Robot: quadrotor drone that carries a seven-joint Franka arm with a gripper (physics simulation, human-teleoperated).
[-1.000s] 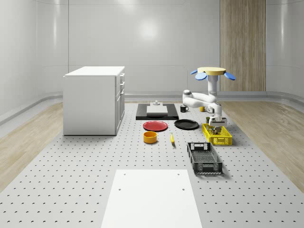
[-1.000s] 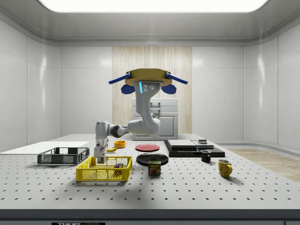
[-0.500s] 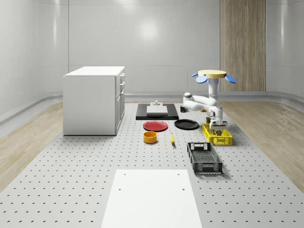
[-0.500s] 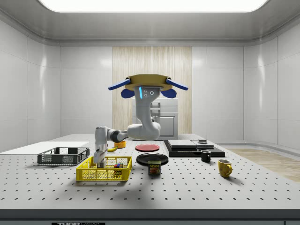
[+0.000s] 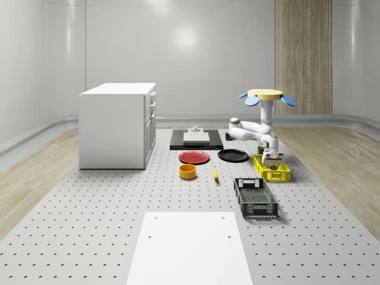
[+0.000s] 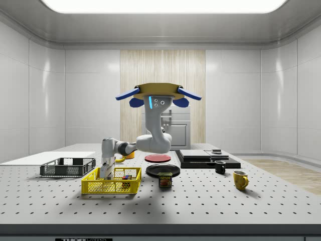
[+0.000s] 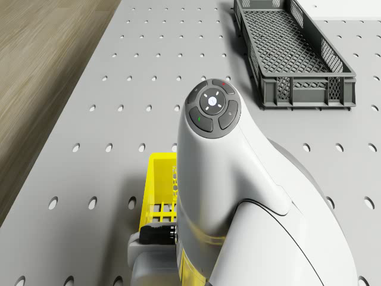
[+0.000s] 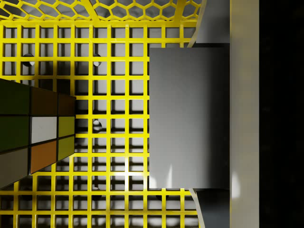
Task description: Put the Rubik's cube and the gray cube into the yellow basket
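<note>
Drone hovers above the tabletop, just behind the yellow basket as the whole-scene view has it, rotors well clear of everything below. Arm bends down and forward from the drone body, and the claw sits inside the yellow basket at its end toward the side view's left, lowered to about rim height. Wrist view: gray cube fills the space between the fingers, whose tips show against two opposite faces of it, so the claw reads as clamped on the gray cube; mesh floor of the basket is visible directly beneath. Rubik's cube lies on the same mesh floor, beside the gray cube and apart from it, a strip of bare grid between the two. In the side view the Rubik's cube shows through the basket wall toward the end away from the claw. Black crate stands on the tabletop near the basket, on the side nearer the whole-scene camera. Black plate lies just beyond the basket toward the whole-scene view's left.
</note>
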